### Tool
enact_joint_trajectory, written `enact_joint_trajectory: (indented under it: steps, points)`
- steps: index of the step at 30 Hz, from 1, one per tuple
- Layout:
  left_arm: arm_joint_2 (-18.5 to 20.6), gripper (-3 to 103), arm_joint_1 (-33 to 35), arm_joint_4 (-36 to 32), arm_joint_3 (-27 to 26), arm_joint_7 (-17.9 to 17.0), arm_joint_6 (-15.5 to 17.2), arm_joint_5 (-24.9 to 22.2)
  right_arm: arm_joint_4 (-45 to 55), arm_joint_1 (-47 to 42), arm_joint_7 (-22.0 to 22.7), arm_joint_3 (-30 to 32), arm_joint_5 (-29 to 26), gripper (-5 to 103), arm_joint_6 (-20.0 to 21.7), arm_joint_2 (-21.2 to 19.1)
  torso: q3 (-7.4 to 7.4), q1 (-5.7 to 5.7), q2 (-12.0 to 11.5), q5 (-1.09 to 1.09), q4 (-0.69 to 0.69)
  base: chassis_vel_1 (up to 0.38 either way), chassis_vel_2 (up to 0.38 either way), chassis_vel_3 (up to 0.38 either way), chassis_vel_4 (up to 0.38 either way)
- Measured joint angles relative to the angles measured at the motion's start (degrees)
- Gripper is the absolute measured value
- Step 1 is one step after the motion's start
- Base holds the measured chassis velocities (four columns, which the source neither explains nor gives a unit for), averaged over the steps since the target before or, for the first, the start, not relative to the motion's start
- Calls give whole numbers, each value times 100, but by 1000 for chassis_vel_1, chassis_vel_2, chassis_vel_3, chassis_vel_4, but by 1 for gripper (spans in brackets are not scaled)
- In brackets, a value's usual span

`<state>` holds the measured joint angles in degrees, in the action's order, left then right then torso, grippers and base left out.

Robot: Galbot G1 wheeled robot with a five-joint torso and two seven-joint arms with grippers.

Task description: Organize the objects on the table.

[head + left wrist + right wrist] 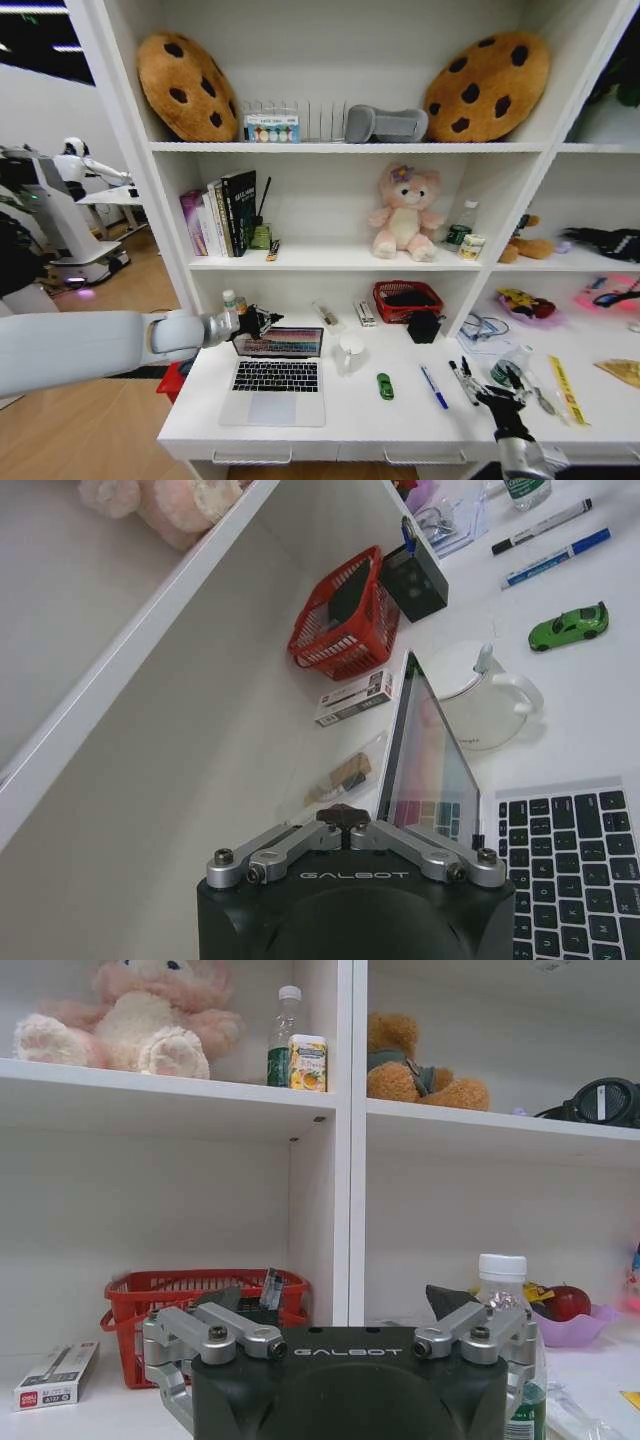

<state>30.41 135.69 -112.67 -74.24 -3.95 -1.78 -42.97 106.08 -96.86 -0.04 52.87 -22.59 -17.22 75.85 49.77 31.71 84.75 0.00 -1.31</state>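
Observation:
A thin silver laptop stands open on the white table, its screen lit. My left gripper reaches in from the left to the top edge of the lid. In the left wrist view the left gripper is shut, fingertips together beside the lid's upper corner. To the laptop's right lie a green toy car, a blue pen and a black pen. My right gripper hovers low at the table's front right, open, its fingers spread with nothing between them.
A white mug stands just right of the laptop screen. Behind it are a red basket, a black pen holder and a small box. A bottle and clutter lie at the right. Shelves rise directly behind the desk.

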Motion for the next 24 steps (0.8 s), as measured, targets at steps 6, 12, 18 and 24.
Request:
enact_joint_trajectory:
  steps: [6,12,18,24]
  points:
    - [-358,0,-370,-356,445,-11,-11,150,-44,45,14,-49,32,100,-9,17,0,0,0,1,0,0,0,0,0]
    - [-1310,0,-518,-1328,970,-96,51,710,-74,180,70,-115,79,100,21,18,-1,-1,0,0,2,0,0,0,0]
    - [-1798,0,-178,-1760,1189,-184,155,1165,-1,198,124,-135,95,100,86,12,0,-1,0,-1,2,0,0,0,0]
    - [-1636,0,-1043,-1664,768,-50,144,158,34,9,134,-65,36,100,56,-16,-1,-1,1,1,0,0,0,0,0]
